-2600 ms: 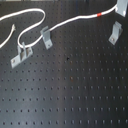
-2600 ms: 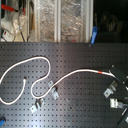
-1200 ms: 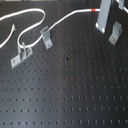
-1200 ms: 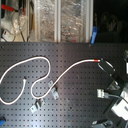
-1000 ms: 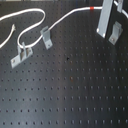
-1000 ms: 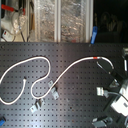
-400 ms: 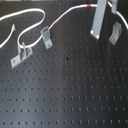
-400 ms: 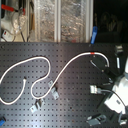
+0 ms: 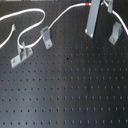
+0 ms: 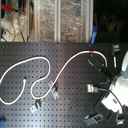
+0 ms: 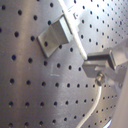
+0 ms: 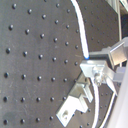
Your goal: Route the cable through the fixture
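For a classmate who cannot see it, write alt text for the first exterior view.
A white cable loops across a black perforated board, its red band at the top edge beside the robot's gripper. Three small metal clip fixtures stand on the board, one right of the gripper.

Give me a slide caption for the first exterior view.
White cable with red band crosses a black pegboard past metal brackets, held up by the gripper.
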